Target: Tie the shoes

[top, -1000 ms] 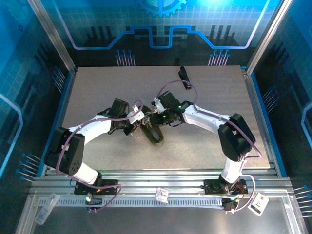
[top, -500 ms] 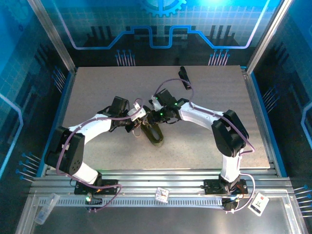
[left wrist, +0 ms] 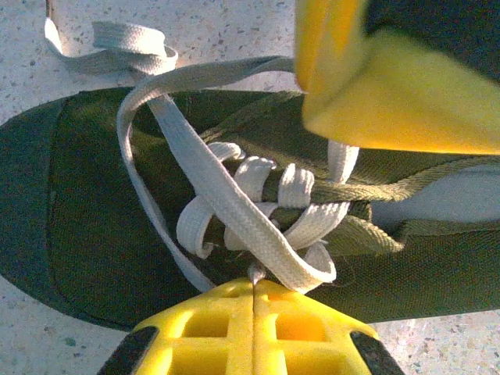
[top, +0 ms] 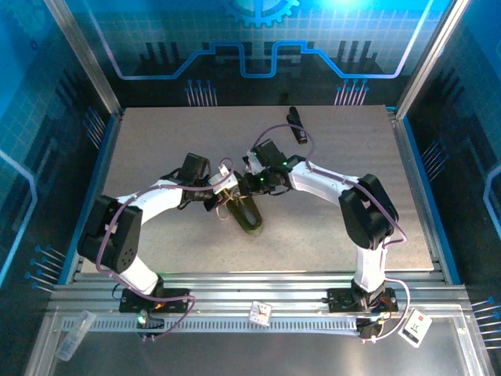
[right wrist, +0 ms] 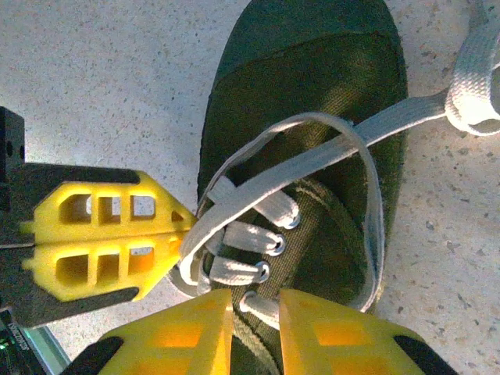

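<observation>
With right end effector part open and left end effector (left wrist: 254,287) clamped near the eyelets on the limp, flat whitish-grey laces (left wrist: 223,205), we judge the light olive-green canvas shoe (left wrist: 86,219) slides easily.

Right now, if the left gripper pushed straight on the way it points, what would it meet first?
The left gripper would meet the whitish lace lying right at its shut fingers, then the shoe beneath; depth is hard to judge.
</observation>
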